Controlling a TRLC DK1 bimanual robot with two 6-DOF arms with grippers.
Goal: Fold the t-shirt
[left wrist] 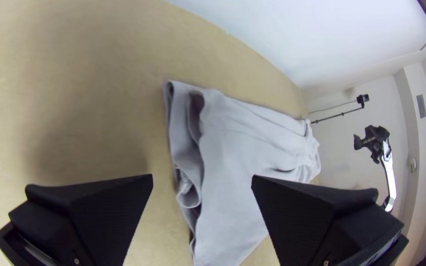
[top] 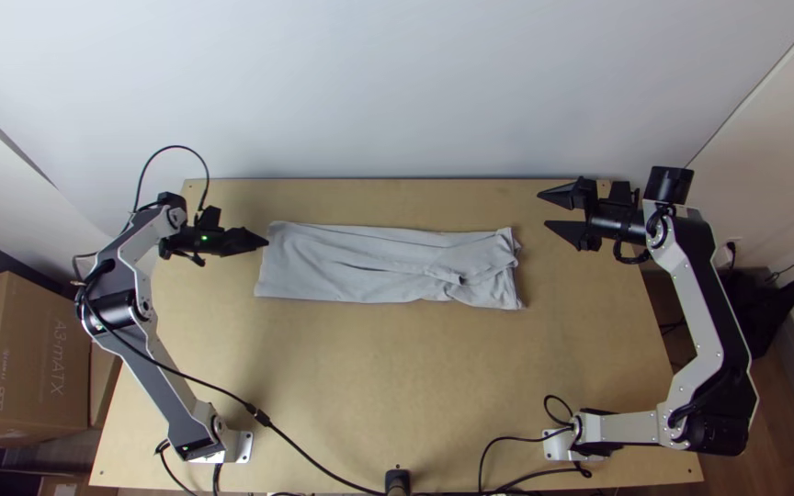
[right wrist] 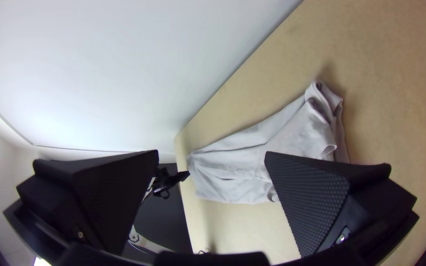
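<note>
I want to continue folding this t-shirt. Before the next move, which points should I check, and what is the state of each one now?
1. T-shirt lies whole on the table: ok, in a long strip.
2. Cloth smooth: not ok, it is creased, with a bunched part toward the right arm's end.
3. Layers at the end near the left gripper pressed flat: not ok, they stand a little apart in loose folds.
4. Left gripper open: ok, though whether it touches the cloth: cannot tell.
5. Right gripper open and apart from the cloth: ok, there is bare table between them.
</note>
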